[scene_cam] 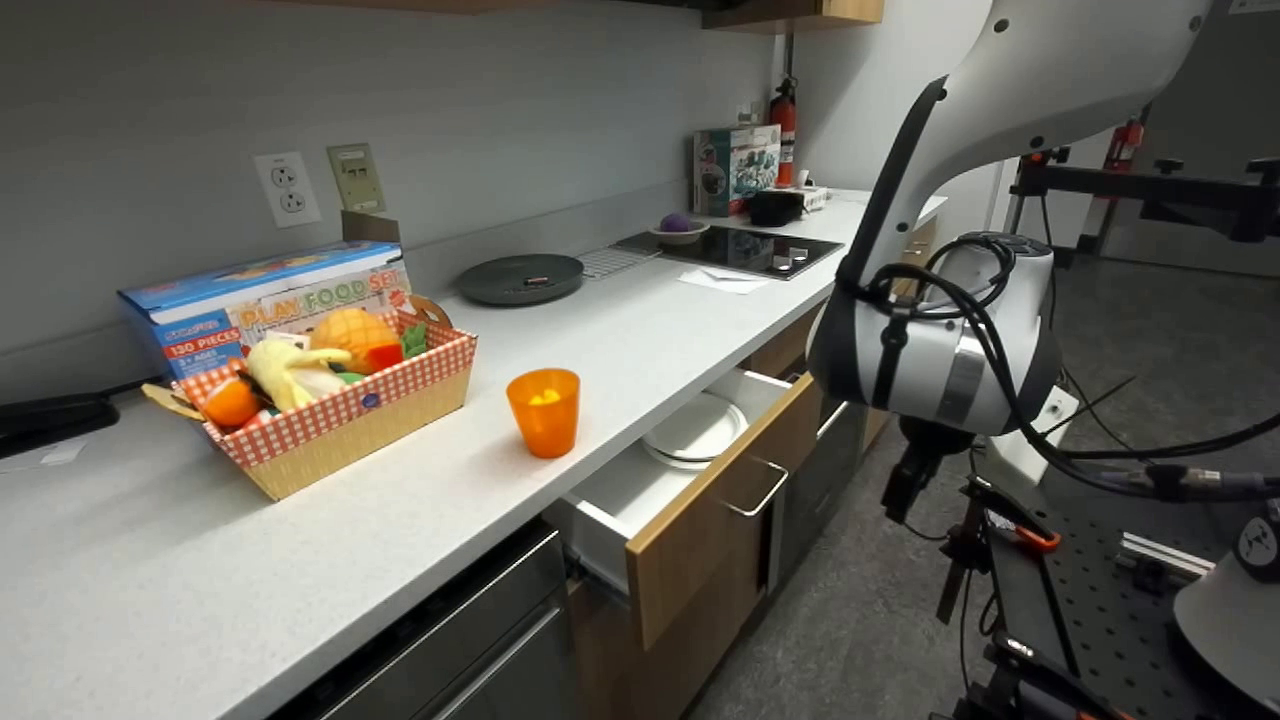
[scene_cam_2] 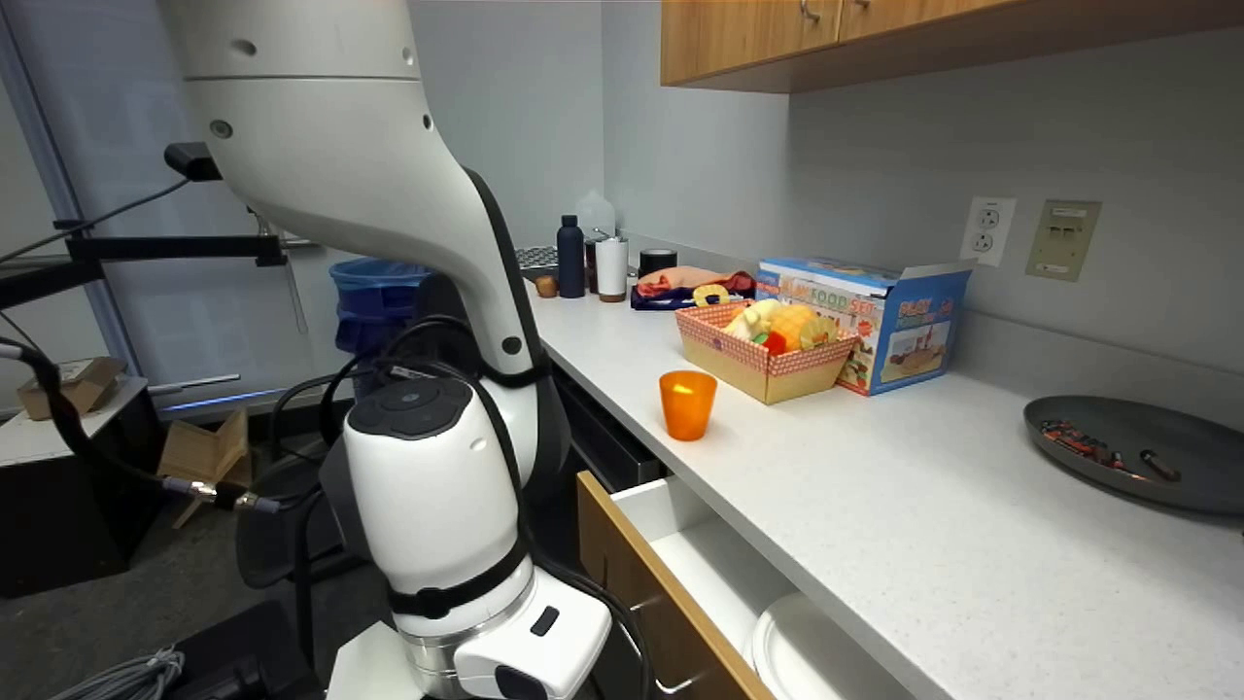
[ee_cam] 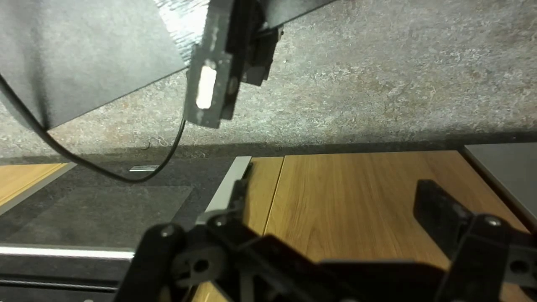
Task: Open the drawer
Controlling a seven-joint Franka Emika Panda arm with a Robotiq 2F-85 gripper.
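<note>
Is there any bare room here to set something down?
The counter is bare between the cup and the pan; so is the drawer from the plates to its end nearer the cup. Crowded: where basket and box stand close together.

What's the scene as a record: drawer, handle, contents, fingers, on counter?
drawer: open, pulled out from under the counter
handle: silver, on the drawer front, ungripped
contents: stacked white plates
fingers: spread apart, holding nothing, clear of the handle
on counter: orange cup, basket of toy food, PLAY FOOD SET box, dark pan
</note>
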